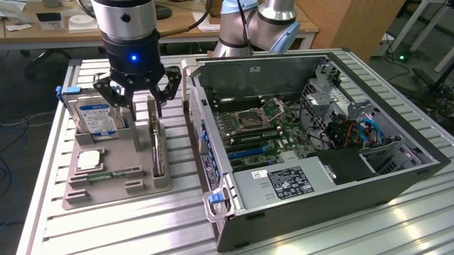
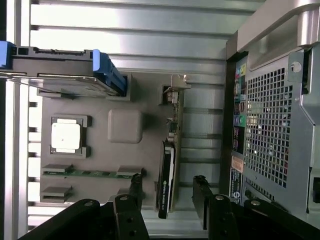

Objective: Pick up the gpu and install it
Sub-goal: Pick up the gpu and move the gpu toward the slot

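Gripper (image 2: pixel 168 181): released, jaws spread wide. Hanging low over the grey tray (image 1: pixel 124 151), one finger on each side of the gpu, a visible gap between either finger and the card. Nothing grasped. Blue light lit on the black body above the fingers.

Gpu (image 2: pixel 167 172): thin dark card, standing on its long edge in a slot along the tray's side nearest the computer case. Pale metal bracket at the end towards the hard drive. Seated in the tray, not lifted. Just beside the case but apart from it.

Tray: grey moulded holder, lying flat on the surface (image 1: pixel 106 234) at the exterior view's left of the case.

Hard drive (image 1: pixel 98 119): thick, silver, blue label, blue rails on its sides. Upright in the far end of the tray, well apart from the gpu.

Processor chip (image 1: pixel 91 159): square, pale, lying flat in its own recess on the tray's side away from the gpu.

Memory stick (image 1: pixel 114 174): narrow, green, laid on edge in a groove near the tray's front end.

Computer case (image 1: pixel 319 212): tower laid on its side, side panel off, interior facing up. Inside: green motherboard (image 1: pixel 255 125) with bare processor socket, power supply (image 1: pixel 280 183) with white label at the near end, bundled cables towards the exterior view's right.

Surface: slatted aluminium top carrying tray and case.
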Robot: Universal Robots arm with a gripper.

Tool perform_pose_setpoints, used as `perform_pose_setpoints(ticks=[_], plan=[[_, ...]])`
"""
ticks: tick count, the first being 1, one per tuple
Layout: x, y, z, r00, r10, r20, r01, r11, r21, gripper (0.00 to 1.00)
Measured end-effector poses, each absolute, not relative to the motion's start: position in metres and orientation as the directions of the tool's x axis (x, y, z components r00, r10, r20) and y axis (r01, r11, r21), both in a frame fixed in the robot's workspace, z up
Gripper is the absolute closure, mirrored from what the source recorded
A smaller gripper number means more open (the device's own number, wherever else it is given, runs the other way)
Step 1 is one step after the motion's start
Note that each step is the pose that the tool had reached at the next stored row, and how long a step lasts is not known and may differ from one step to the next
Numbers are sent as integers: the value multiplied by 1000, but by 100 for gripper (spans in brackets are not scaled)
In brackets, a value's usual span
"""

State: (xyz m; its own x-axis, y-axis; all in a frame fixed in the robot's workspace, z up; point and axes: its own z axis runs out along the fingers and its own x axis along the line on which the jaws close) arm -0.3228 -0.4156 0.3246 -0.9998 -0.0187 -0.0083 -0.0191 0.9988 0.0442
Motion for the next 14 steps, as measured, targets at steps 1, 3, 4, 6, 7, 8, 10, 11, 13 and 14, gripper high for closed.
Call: perform_pose_setpoints(ticks=[1, 3, 4, 6, 7, 8, 10, 11, 13, 14], plan=[[-323, -416, 323, -1000, -18, -8, -19, 999, 44, 47], [-323, -416, 321, -1000, -18, -8, -18, 999, 44, 47], [-323, -416, 320, -1000, -18, -8, -18, 999, 44, 47], [-323, -416, 319, -1000, -18, -8, -18, 999, 44, 47], [-323, -417, 318, -1000, -17, -8, -18, 999, 44, 47], [-323, -417, 317, -1000, -17, -8, -18, 999, 44, 47], [-323, -417, 315, -1000, -17, -8, -17, 999, 44, 47], [-323, -417, 314, -1000, -17, -8, -17, 999, 44, 47], [-323, -417, 312, -1000, -16, -8, -17, 999, 44, 47], [-323, -417, 310, -1000, -16, -8, -17, 999, 44, 47]])
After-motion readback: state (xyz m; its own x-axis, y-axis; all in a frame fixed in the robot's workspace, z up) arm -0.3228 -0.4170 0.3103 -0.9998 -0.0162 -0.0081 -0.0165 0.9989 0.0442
